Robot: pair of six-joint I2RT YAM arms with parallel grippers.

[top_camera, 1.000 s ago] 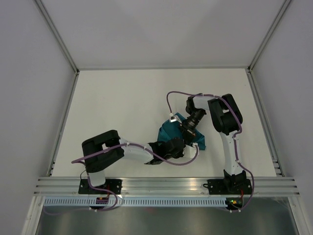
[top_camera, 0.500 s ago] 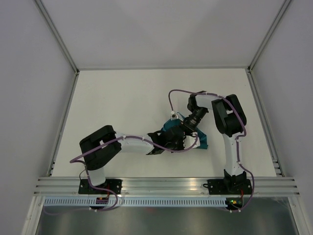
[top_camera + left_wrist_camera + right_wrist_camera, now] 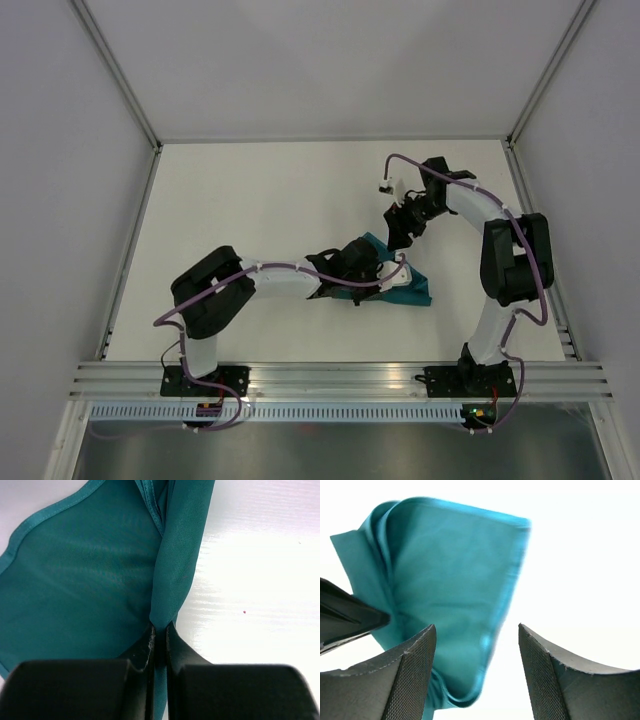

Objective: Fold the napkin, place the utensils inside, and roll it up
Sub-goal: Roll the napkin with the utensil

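Observation:
The teal-green napkin lies bunched and partly folded on the white table, right of centre. My left gripper reaches across it from the left. In the left wrist view, the left gripper is shut on a raised fold of the napkin. My right gripper hovers just beyond the cloth's far edge. In the right wrist view, the right gripper stands open with nothing between its fingers, and the napkin lies ahead of and below it. The utensils are out of view.
The white table is bounded by an aluminium rail at the near edge and by metal frame posts along both sides. Purple cables loop off both arms. The left gripper's dark finger shows at the left of the right wrist view.
My right gripper has opened, let go of the napkin and pulled back toward the far right. My left gripper has shut on a fold of the cloth and stayed roughly in place.

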